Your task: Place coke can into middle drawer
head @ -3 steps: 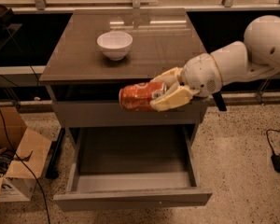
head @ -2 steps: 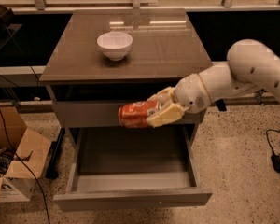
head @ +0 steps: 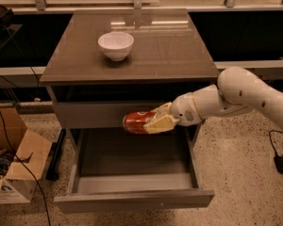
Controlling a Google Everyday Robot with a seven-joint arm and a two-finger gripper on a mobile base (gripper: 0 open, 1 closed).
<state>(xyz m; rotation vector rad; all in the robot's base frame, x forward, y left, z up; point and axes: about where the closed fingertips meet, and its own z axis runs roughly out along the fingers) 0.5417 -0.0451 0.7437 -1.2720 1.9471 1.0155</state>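
A speckled pale stone floor point(head: 245, 182) spread under a squat grey cabinet with a glossy brown rectangular top point(head: 174, 51); a dark recess and a pale ledge ran behind it. A thick white robot arm point(head: 254, 93) reached in from the right, crossing the cabinet's front right corner. The wide grey middle drawer point(head: 132, 200) stood pulled out toward the camera, its shallow rectangular tray open to view with low walls on both sides and a plain handleless front. An open brown cardboard box point(head: 23, 159) sat on the floor to the left of the cabinet, near it; thin black cables point(head: 278, 159) lay on the floor at the far right. Above the open tray, a flat grey upper drawer front point(head: 94, 114) was closed. A round white bowl point(head: 115, 45) rested upright on the brown top, left of centre, well apart from the arm.

The cream-coloured two-finger gripper point(head: 158, 121) at the arm's tip was clamped around a small red-orange coke can point(head: 136, 122) with a silver end and faint white lettering. The coke can lay on its side in the grip, pointing left, hanging in the air over the rear part of the tray, level with the lower edge of the closed front; it touched neither the tray floor nor the side walls. It sat near the middle of the drawer's width; grey tray floor showed below it and toward the camera.
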